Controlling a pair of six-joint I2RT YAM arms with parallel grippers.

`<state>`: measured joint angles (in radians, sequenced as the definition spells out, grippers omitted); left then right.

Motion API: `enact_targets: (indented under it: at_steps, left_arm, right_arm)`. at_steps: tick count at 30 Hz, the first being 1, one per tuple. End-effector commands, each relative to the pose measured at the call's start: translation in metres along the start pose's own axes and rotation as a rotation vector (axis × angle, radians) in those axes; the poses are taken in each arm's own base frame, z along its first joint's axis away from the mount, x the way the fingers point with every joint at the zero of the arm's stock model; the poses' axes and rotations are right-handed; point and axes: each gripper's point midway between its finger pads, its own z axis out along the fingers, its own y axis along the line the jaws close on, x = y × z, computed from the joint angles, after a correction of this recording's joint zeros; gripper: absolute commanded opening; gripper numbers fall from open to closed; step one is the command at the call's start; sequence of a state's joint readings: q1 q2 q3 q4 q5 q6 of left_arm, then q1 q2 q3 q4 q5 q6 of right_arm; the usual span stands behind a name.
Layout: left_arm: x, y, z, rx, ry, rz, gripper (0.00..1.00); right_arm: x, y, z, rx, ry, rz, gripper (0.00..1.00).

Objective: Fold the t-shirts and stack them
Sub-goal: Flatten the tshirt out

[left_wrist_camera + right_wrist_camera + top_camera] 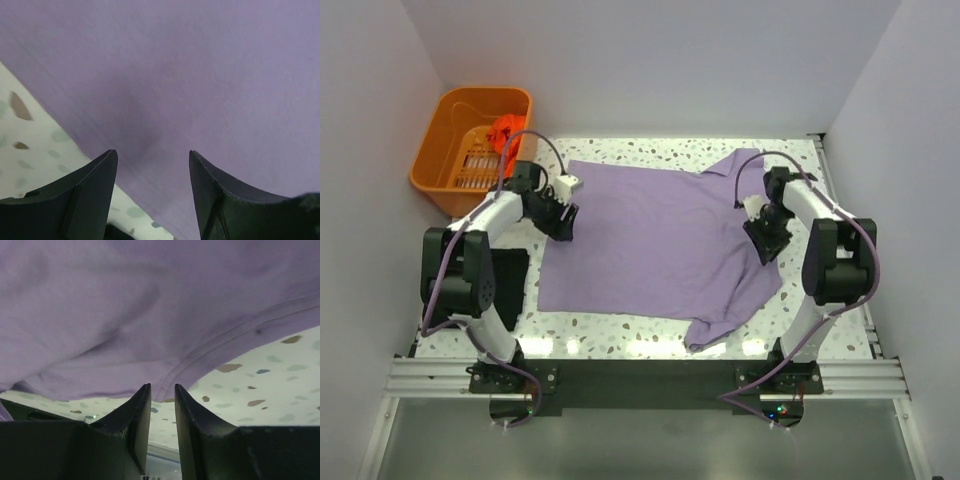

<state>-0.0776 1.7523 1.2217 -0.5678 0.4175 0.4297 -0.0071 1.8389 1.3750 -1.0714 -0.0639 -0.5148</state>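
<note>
The lilac-purple t-shirt (660, 240) lies spread flat on the speckled table, with one sleeve folded up at the back right and a corner bunched at the front right. My left gripper (563, 222) is at the shirt's left edge, open. In the left wrist view its fingers (152, 157) stand wide apart just above the cloth (200, 75), holding nothing. My right gripper (763, 240) is at the shirt's right edge. Its jaws (162, 390) keep a narrow gap with nothing in it, just short of the hem (125, 315). A black t-shirt (510, 285) lies folded at the left. An orange-red t-shirt (503, 131) sits in the basket.
The orange plastic basket (470, 150) stands off the table's back left corner. White walls close in the table on the left, back and right. Bare speckled tabletop (620, 335) runs along the front edge, ahead of the arm bases.
</note>
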Motion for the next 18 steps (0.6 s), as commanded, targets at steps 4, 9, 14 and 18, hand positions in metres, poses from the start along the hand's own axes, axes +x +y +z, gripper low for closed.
enact_targets:
  at_steps: [4,9,14,18]
  left_arm:
    - [0.028,-0.010,-0.002,-0.008,0.053,-0.041,0.63]
    - [0.043,0.010,0.020,-0.070,0.138,-0.110,0.60]
    - [0.042,0.032,0.036,-0.131,0.178,-0.146,0.57]
    - [0.034,0.042,0.041,-0.152,0.178,-0.153,0.57]
  right_arm:
    - [0.018,-0.016,0.032,0.085,0.069,-0.047,0.28]
    - [-0.004,-0.061,0.057,0.238,0.103,-0.072,0.25]
    - [-0.045,-0.118,0.050,0.409,0.073,-0.061,0.23]
    - [-0.073,-0.146,0.023,0.490,0.018,-0.064,0.25]
